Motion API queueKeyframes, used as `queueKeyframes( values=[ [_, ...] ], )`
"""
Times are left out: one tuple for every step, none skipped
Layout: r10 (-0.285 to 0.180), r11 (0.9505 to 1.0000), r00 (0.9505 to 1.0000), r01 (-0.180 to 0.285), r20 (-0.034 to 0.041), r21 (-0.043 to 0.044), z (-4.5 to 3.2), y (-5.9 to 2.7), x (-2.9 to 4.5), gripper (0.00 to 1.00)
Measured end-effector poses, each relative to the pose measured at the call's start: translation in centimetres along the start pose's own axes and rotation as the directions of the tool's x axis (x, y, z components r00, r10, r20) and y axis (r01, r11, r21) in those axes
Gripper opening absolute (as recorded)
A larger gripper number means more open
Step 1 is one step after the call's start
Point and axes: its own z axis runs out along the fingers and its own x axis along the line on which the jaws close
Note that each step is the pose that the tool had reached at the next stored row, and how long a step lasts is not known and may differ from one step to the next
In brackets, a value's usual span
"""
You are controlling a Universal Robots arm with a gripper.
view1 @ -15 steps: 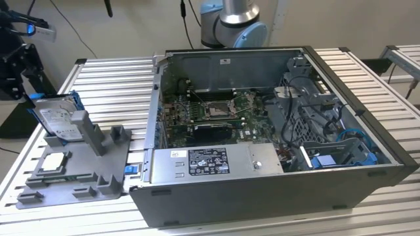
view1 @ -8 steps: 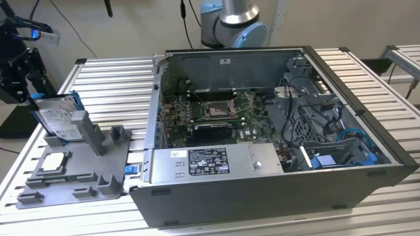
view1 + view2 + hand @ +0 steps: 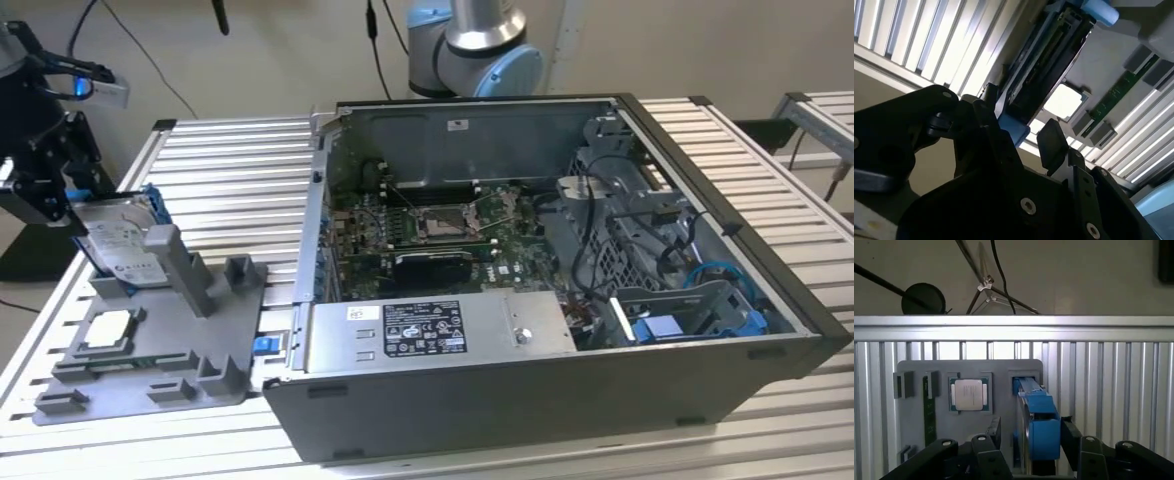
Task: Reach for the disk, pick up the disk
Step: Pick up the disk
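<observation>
First wrist view: the gripper (image 3: pixel 1031 430) straddles the disk (image 3: pixel 1041 407), jaws spread to either side of its blue carrier and not yet pinching. The disk stands on edge in a slot of the grey tray (image 3: pixel 1004 371), near the chip (image 3: pixel 968 394), on the slatted table (image 3: pixel 1114 380). Rigid, probably fairly heavy and shock-sensitive, it looks best gripped squarely across its flat faces, near the upper edge.
</observation>
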Motion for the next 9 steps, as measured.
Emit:
queueKeyframes(
  values=[
    [-0.001, 1.0, 1.0, 0.001, 0.0, 0.0001, 0.2, -0.01, 0.0, 1.0],
    [-0.002, 1.0, 1.0, 0.002, 0.0, 0.0001, 0.37, -0.01, 0.0, 1.0],
    [-0.003, 1.0, 1.0, 0.003, -0.0001, 0.0, 0.55, -0.01, 0.0, 1.0],
    [-0.004, 1.0, 1.0, 0.004, -0.0001, 0.0, 0.72, -0.01, 0.0, 1.0],
    [-0.005, 1.0, 1.0, 0.005, -0.0001, 0.0, 0.93, -0.02, 0.0, 1.0],
    [-0.006, 1.0, 1.0, 0.006, -0.0001, 0.0, 1.1, -0.02, 0.0, 1.0],
    [-0.007, 1.0, 1.0, 0.007, -0.0001, 0.0001, 1.29, -0.03, 0.0, 1.0],
    [-0.008, 1.0, 1.0, 0.008, -0.0001, 0.0, 1.46, -0.03, 0.0, 1.0],
    [-0.009, 1.0, 1.0, 0.009, -0.0001, 0.0, 1.65, -0.03, 0.0, 1.0]
  ],
)
